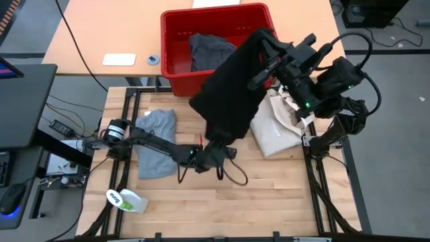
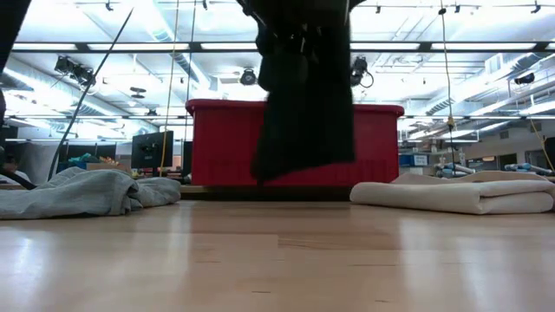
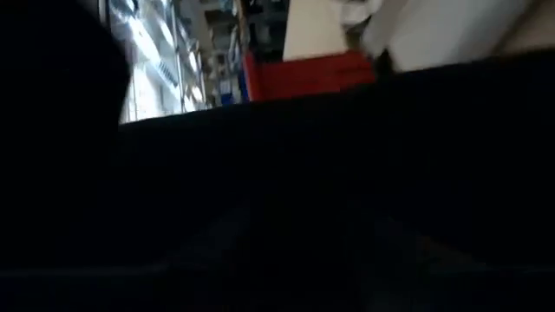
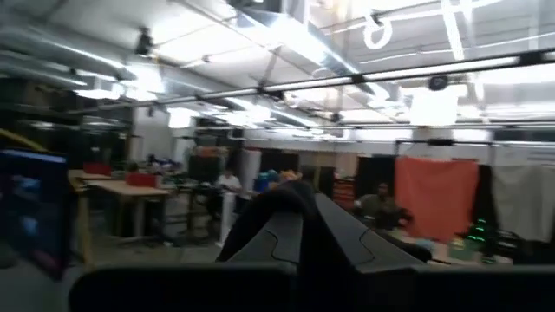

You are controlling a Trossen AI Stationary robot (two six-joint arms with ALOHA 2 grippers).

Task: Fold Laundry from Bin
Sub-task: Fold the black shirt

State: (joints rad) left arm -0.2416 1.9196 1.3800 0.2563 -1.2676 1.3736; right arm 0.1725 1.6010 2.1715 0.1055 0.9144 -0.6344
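Black garment [image 1: 232, 84] hangs off the table, held high by the right gripper [image 1: 263, 42] near the bin's [image 1: 176, 25] front corner; its fingers are clenched on the top edge of the cloth; low view shows the cloth [image 2: 303, 104] dangling in a long loose drape, hem clear of the tabletop, red bin behind. Left gripper [image 1: 213, 149] sits partway up the garment, pressed into the fabric; its wrist view is almost wholly blacked out by cloth, so I cannot tell whether the fingers grasp the cloth or only touch it.

Grey T-shirt [image 1: 156, 141] lies crumpled on the table beside the left arm; another grey piece [image 1: 209, 52] remains in the bin; cream tote [image 1: 275, 128] lies on the right side, under the right arm.

Handling, as judged: garment is soft, limp, fairly light but large; it will sag and twist from a single hold; best taken at two corners or the shoulder seams, then spread flat; thick hem gives the surest pinch.
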